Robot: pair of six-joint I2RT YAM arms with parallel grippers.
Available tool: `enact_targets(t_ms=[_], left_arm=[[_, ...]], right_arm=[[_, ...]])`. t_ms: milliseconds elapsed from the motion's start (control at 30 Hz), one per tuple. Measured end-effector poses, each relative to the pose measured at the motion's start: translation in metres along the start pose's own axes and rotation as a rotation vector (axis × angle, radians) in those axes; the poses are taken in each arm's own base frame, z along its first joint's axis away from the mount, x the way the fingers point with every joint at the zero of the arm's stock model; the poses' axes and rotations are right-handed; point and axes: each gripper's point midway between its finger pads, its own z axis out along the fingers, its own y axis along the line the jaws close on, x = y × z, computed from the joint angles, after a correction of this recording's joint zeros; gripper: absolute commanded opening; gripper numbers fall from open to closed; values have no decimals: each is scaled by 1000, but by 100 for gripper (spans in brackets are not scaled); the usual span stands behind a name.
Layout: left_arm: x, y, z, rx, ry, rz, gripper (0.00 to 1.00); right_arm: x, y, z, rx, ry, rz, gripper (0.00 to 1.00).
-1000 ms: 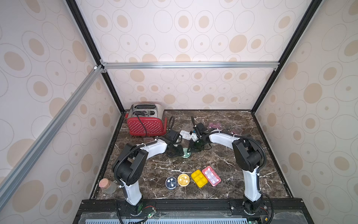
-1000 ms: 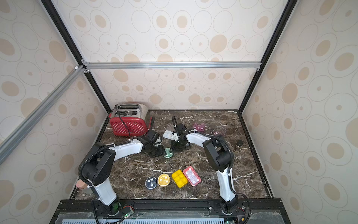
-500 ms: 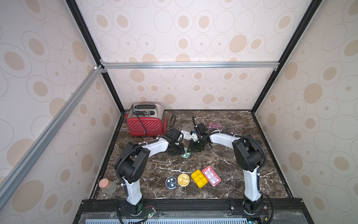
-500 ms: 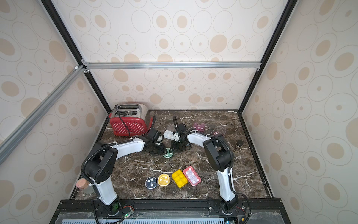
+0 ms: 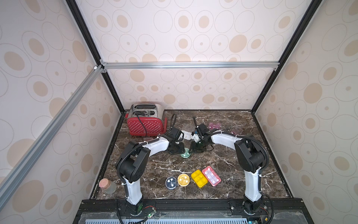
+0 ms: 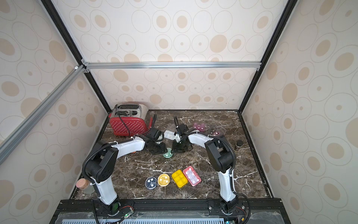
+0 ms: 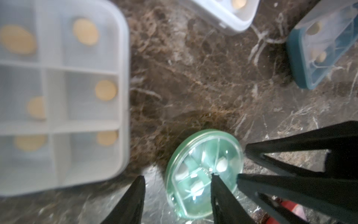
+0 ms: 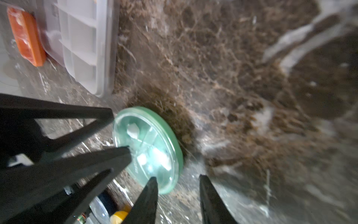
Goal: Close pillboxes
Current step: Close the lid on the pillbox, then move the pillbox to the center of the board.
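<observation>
A round green pillbox (image 5: 185, 153) (image 6: 167, 152) lies on the marble mid-table with its clear lid down. My left gripper (image 7: 177, 176) is open: one finger (image 7: 219, 194) lies over the lid (image 7: 203, 170), the other stands on the table beside the box. My right gripper (image 8: 178, 177) is open too, with one fingertip (image 8: 153, 186) at the green pillbox's (image 8: 151, 147) rim and bare marble between the jaws. The two grippers flank the box from opposite sides (image 5: 177, 149) (image 5: 195, 148).
Near the front lie blue round (image 5: 171, 182), yellow round (image 5: 183, 179), yellow rectangular (image 5: 199, 178) and pink rectangular (image 5: 211, 176) pillboxes. A white box (image 5: 187, 133) and maroon ones (image 5: 214, 126) lie behind the grippers. The red toaster (image 5: 147, 122) stands back left, a corked jar (image 5: 107, 185) front left.
Both grippers have stayed at the green pillbox. The left arm has edged slightly to the right. The box has not visibly moved.
</observation>
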Motion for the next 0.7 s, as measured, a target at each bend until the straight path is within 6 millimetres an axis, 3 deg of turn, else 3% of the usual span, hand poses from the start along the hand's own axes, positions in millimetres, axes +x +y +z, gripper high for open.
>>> enact_targets(t_ms=[167, 300, 433, 533, 700], left_arm=[[-10, -3, -47, -25, -86, 44, 77], [-20, -4, -89, -53, -189, 70, 84], [-14, 3, -118, -54, -260, 73, 87], [0, 13, -120, -55, -252, 68, 88], [5, 14, -114, -51, -231, 73, 88]], right_arm=[[3, 4, -29, 86, -43, -42, 80], [5, 21, -29, 185, -36, -129, 98], [0, 43, -20, 267, -38, -209, 99], [-11, 50, -10, 326, -34, -236, 99], [-20, 46, 8, 405, -6, -246, 99]])
